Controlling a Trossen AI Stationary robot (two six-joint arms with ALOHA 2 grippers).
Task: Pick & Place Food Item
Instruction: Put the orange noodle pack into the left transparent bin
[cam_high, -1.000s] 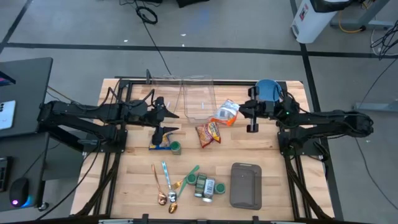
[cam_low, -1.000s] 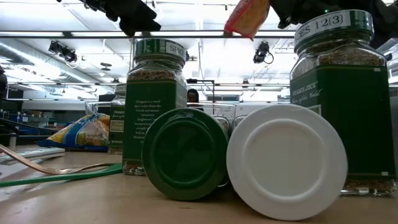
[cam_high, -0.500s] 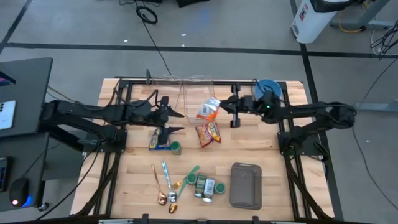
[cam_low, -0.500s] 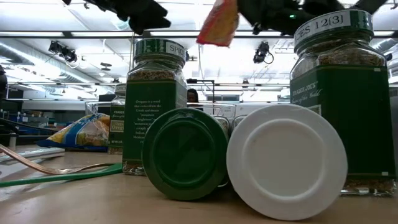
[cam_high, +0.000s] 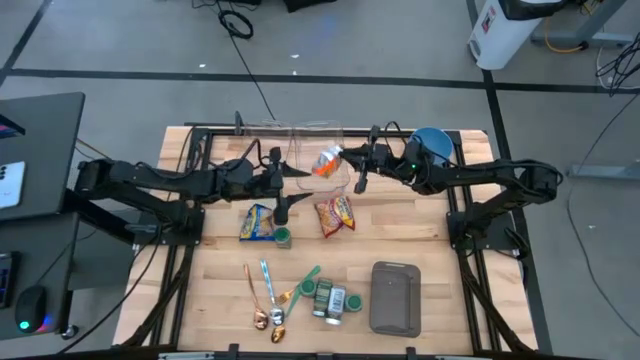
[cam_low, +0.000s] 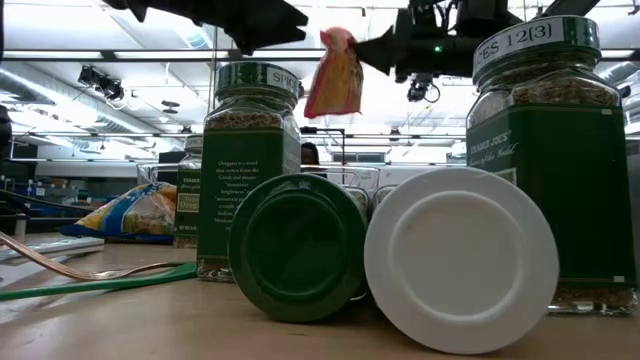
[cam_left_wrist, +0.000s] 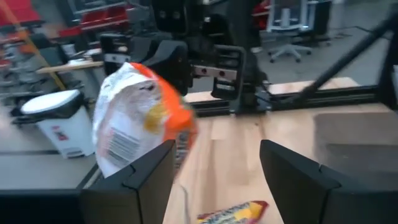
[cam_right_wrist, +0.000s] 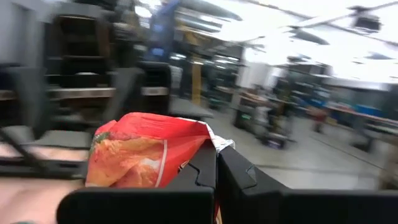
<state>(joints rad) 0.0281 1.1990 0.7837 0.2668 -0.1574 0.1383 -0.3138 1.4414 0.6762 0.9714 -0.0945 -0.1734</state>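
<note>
Above table (cam_high: 420, 300): right hand (cam_high: 343, 154) pinching snack bag (cam_high: 326, 162).

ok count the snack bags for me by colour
orange bag, in the right gripper: 1
red bag, on the table: 1
yellow and blue bag, on the table: 1
total: 3
</note>
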